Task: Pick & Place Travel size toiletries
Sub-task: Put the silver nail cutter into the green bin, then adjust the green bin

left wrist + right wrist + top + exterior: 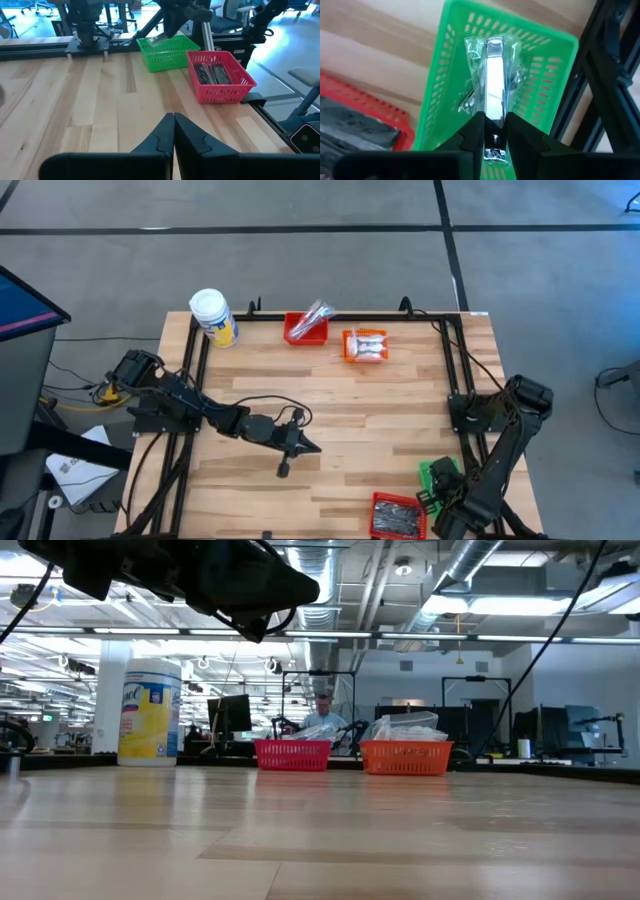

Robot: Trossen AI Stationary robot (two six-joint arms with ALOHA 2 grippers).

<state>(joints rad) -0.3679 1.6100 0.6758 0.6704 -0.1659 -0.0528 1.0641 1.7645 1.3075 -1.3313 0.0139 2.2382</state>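
My right gripper [494, 117] hangs over the green basket [440, 75] at the table's near right [436, 473], slightly open around a slim silver stick in a clear wrapper [493, 70]. Beside it, the near red basket [398, 515] holds several dark-wrapped sticks [212, 72]. At the far edge, another red basket [305, 330] holds a clear-wrapped item, and an orange basket [365, 345] holds white packets. My left gripper [310, 446] stands shut and holding nothing above the middle of the table [174, 116]. My right gripper has the silver stick near its upper end [494, 131] between its two slightly open fingers, wrapper included. The fingers come from above, pointing steeply down, along the stick. The stick lies between them in the green basket; whether its lower end touches the basket floor I cannot tell.
A yellow jar with a white lid [213, 315] stands at the far left corner. A black frame rail [455, 370] runs along the table's right side, close to the green basket. Bare wood lies between the far and near baskets.
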